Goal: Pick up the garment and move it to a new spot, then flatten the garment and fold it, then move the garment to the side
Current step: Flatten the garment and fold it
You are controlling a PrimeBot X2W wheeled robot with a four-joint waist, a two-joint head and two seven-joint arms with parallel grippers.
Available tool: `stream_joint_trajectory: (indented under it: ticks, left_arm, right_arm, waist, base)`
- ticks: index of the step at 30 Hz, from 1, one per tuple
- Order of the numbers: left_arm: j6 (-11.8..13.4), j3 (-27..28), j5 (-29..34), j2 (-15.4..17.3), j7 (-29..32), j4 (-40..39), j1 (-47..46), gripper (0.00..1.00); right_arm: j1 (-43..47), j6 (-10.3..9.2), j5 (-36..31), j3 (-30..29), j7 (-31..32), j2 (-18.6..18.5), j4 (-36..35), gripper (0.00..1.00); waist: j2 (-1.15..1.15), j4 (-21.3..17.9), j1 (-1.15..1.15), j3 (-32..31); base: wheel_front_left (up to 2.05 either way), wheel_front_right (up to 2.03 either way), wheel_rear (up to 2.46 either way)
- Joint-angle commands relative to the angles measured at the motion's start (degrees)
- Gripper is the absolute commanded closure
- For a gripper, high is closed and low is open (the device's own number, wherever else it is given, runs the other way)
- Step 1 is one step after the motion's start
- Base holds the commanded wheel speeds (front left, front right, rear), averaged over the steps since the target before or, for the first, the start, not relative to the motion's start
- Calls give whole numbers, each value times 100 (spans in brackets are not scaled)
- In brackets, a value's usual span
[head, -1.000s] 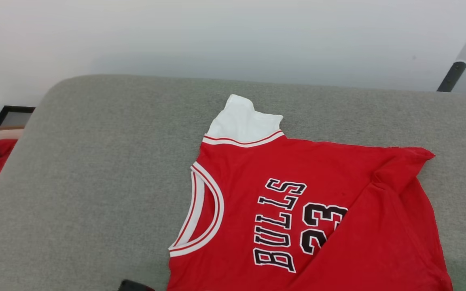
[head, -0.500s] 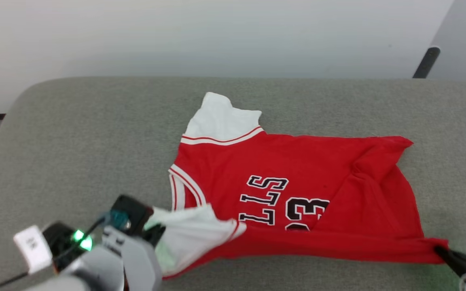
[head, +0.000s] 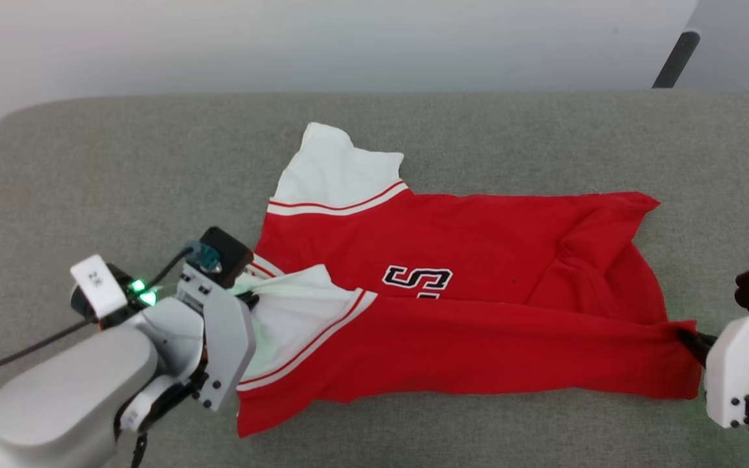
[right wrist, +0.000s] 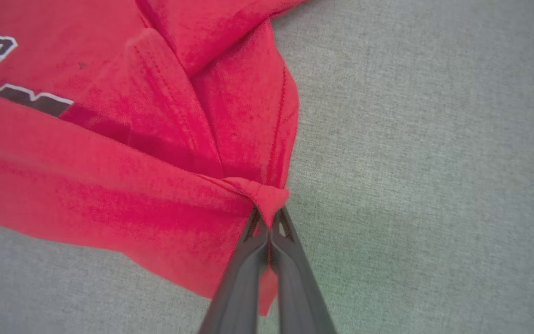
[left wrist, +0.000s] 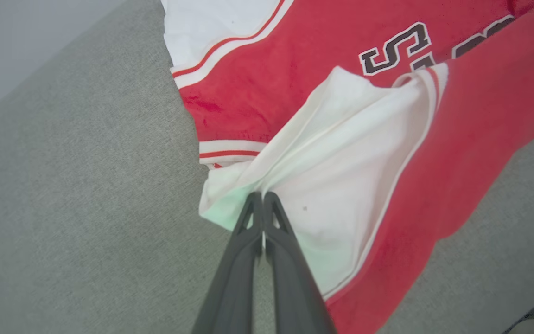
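The garment lies across the middle of the grey padded bench, collar end to the robot's left and hem to its right, with its near long edge raised and carried over the chest. It is thin jersey cloth, so I judge it light, limp and a little stretchy. It will sag between any two holds and drag on the rough bench fabric, but there is nothing fragile about it.

Corners and seamed edges are the best places to take it, and that is where it is held. The left gripper is pressed together on the bunched tip of the near white sleeve. The right gripper is pinched on the near hem corner. The span between them looks fairly taut (slack in the middle would let the fold wander).

Half a second ago the turned-over edge lay lower on the chest, with more of the lettering and the tops of the numerals uncovered. Now it covers all but the "S". A second ago the shirt lay open with the whole print showing. The head camera has also tipped since then, which is why the bench sits differently in the picture.
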Motion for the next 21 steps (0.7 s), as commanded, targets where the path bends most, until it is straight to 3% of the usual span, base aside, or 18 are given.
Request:
stream_joint_trajectory:
  ticks: [1, 8, 9, 11, 13, 15, 16, 18, 21]
  left_arm:
    - [-201, 5, -78, -127, -45, 372, -102, 100]
    - [-737, -87, -345, -612, 62, 1430, -198, 99]
    - [-785, -76, -424, -670, 73, 1517, -187, 95]
    - [-864, -52, -540, -753, 130, 1692, -188, 73]
    - [-908, -23, -662, -829, 182, 1831, -183, 51]
    - [-932, 29, -765, -895, 195, 1924, -176, 0]
    - [-943, 31, -812, -922, 221, 1974, -166, 0]
    - [-959, 76, -917, -970, 245, 2029, -148, 0]
    - [-933, 107, -990, -986, 236, 2103, -119, 0]
  right_arm:
    - [-176, -7, -90, 58, 10, 35, 139, 100]
    - [-564, -7, -152, 432, 29, 90, 495, 100]
    - [-601, -7, -142, 477, 41, 83, 526, 94]
    - [-687, -7, -120, 554, 67, 59, 578, 84]
    - [-734, -7, -71, 668, 100, 11, 639, 67]
    - [-811, -7, -25, 727, 121, -10, 666, 53]
    - [-823, -7, -23, 764, 127, -30, 673, 40]
    - [-864, -7, 6, 812, 108, -44, 714, 4]
    - [-923, -7, 18, 850, 81, -60, 783, 0]
  waist:
    - [0, -11, 0, 109]
    - [0, -6, 0, 206]
    - [0, -4, 0, 209]
    - [0, 0, 0, 206]
    - [0, 14, 0, 188]
    - [0, 22, 0, 159]
    - [0, 26, 0, 141]
    - [0, 33, 0, 97]
    - [0, 38, 0, 11]
  base:
    - [0, 0, 0]
    - [0, 0, 0]
    - [0, 0, 0]
    - [0, 0, 0]
    - [0, 0, 0]
    - [0, 0, 0]
    - [0, 0, 0]
    - [0, 0, 0]
    - [0, 0, 0]
